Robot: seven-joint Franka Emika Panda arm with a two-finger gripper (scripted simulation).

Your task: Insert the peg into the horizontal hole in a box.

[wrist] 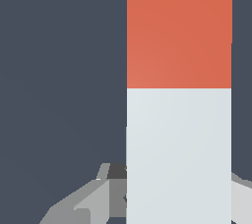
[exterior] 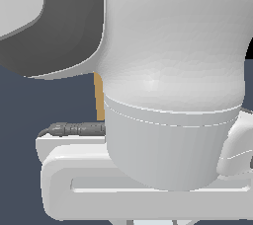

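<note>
peg (wrist: 179,95) fills the wrist view's centre-right, long axis running up the frame, white half between the gripper (wrist: 172,193) fingers, apparently clamped. box (exterior: 100,98) is glimpsed as a tan sliver at centre-left of the exterior view, its hole unseen.

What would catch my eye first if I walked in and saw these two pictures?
In the wrist view, the peg dominates: a broad bar, orange-red in one half and white in the other, running across the dark floor with the gripper fingers showing at its white end. In the exterior view, the robot arm's bulky white body fills nearly everything, with only a thin tan sliver of the box peeking out behind it.
</note>
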